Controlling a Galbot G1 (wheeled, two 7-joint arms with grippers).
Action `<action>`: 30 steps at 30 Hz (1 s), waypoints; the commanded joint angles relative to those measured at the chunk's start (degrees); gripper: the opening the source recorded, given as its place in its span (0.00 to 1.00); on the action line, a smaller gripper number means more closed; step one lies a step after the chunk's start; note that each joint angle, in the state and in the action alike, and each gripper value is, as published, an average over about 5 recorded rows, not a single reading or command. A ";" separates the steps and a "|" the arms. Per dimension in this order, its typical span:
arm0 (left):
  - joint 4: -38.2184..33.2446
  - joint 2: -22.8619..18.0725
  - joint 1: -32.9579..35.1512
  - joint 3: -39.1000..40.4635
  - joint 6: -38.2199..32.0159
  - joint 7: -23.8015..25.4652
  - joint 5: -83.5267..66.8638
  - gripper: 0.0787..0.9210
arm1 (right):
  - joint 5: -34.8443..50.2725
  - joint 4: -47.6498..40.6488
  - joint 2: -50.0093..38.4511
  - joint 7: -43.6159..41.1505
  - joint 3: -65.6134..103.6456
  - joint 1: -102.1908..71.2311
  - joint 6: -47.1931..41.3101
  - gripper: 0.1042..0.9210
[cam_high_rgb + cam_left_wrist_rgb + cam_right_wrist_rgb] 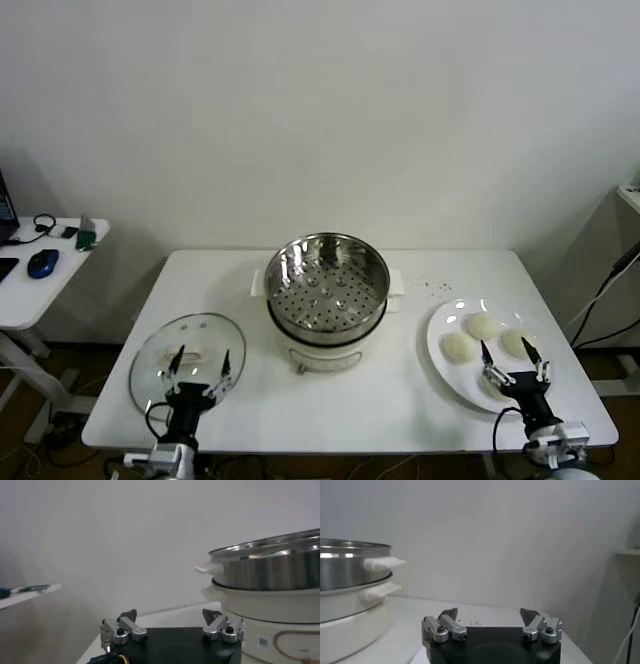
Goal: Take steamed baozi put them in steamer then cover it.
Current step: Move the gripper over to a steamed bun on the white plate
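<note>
A round shiny stainless-steel steamer [326, 283] with a perforated bottom is sitting on its white electric pot base at the middle of the white bench [400, 400], uncovered and holding nothing. The round clear glass cover [187, 362] with a metal rim and a cream-white bar handle is lying flat on the bench to the steamer's left, apart from it. On the steamer's right, a flat white plate [437, 325] is carrying the small cream-white dome-shaped baozi [484, 326]; four are showing, and the plate's near part is hidden behind the arm. The left pincer [200, 370] is hanging over the near edge of the cover with its fingers spread wide, gripping nothing; in the left wrist view [172, 625] the gap between its tips is showing, with the steamer's wall [270, 572] off to one side. The right pincer [513, 358] is hanging over the near part of the plate, just beside the buns, likewise spread wide and holding nothing [490, 622].
</note>
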 commanded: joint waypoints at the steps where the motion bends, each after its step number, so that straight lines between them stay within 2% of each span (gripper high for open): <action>1: -1.71 0.36 1.23 0.52 -0.41 0.16 0.26 0.88 | -4.90 -0.91 -13.08 -8.75 -0.65 6.52 -10.98 0.88; 8: -2.92 0.35 2.40 1.29 -0.62 0.03 0.27 0.88 | -8.06 -6.68 -35.09 -25.70 -7.15 13.17 -17.24 0.88; 14: -2.89 0.32 3.15 1.93 -1.35 -0.02 -0.10 0.88 | -13.04 -13.25 -44.93 -37.33 -18.65 24.43 -17.27 0.88; 18: -2.75 0.42 3.36 2.31 -1.53 -0.02 -2.24 0.88 | -17.04 -19.12 -47.84 -45.88 -33.52 40.52 -14.77 0.88; 22: -2.73 0.60 3.30 2.24 -0.96 -0.33 -2.41 0.88 | -19.29 -23.99 -48.80 -50.72 -54.88 60.23 -13.35 0.88; 25: -3.14 0.56 3.04 2.20 0.42 -1.24 -2.60 0.88 | -20.79 -28.45 -46.62 -52.93 -70.67 75.27 -11.85 0.88; 30: -3.57 0.43 2.46 2.23 1.95 -2.08 -2.59 0.88 | -23.44 -38.59 -38.44 -55.35 -87.00 89.19 -8.37 0.88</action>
